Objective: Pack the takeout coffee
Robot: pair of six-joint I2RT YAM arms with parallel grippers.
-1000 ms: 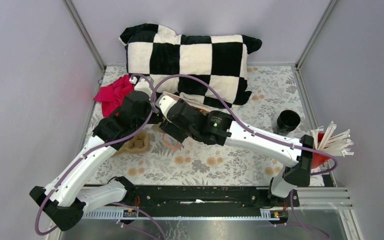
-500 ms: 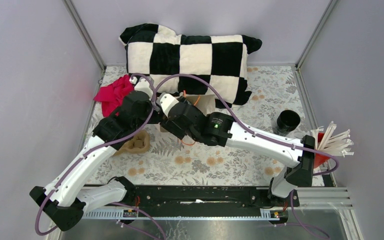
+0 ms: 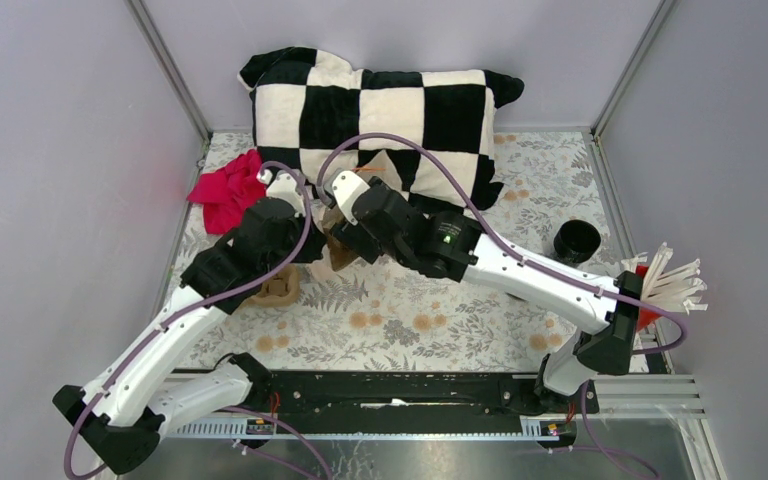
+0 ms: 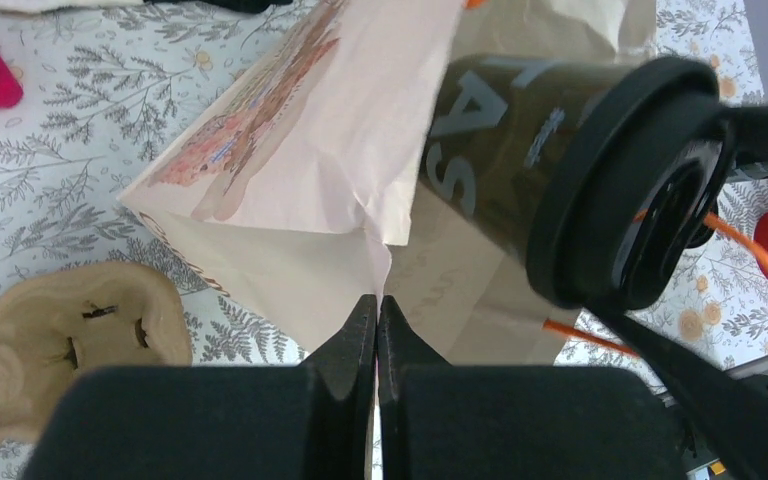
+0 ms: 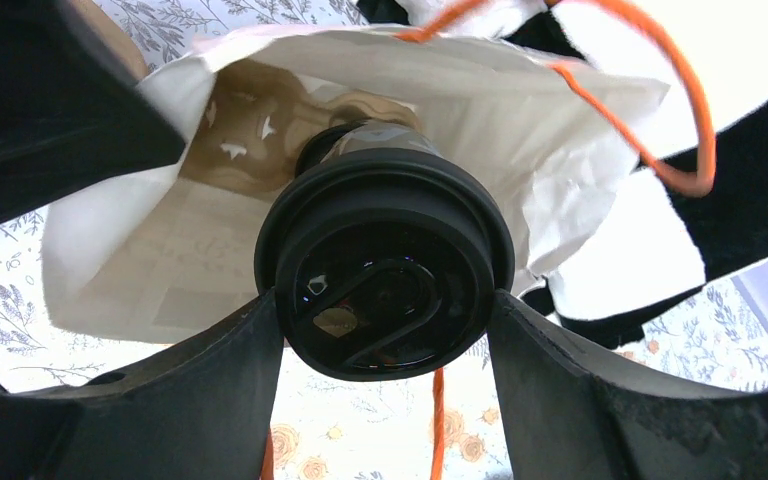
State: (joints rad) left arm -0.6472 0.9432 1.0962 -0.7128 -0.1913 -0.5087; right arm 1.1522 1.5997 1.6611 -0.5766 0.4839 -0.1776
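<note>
My right gripper [image 5: 385, 300] is shut on a black takeout coffee cup [image 5: 385, 265] by its black sip lid. The cup's lower end sits in the mouth of a cream paper bag [image 5: 160, 255] with orange string handles [image 5: 695, 130]. My left gripper [image 4: 377, 300] is shut on the bag's edge and holds it open. The left wrist view shows the same cup [image 4: 500, 140] tilted into the bag [image 4: 290, 150]. From above, both grippers meet at the bag [image 3: 341, 258] in front of the pillow. A second black cup [image 3: 576, 241] stands alone at the right.
A brown pulp carrier [image 3: 278, 286] lies left of the bag; it also shows in the left wrist view [image 4: 60, 340]. A checkered pillow [image 3: 380, 105] fills the back. A red cloth [image 3: 228, 190] lies at the back left. A red cup of white straws [image 3: 650, 290] stands at the right edge.
My right gripper has carried the cup slightly back towards the pillow, still at the bag's mouth. The bag has shifted with it. My left arm has moved slightly towards the front, still gripping the bag.
</note>
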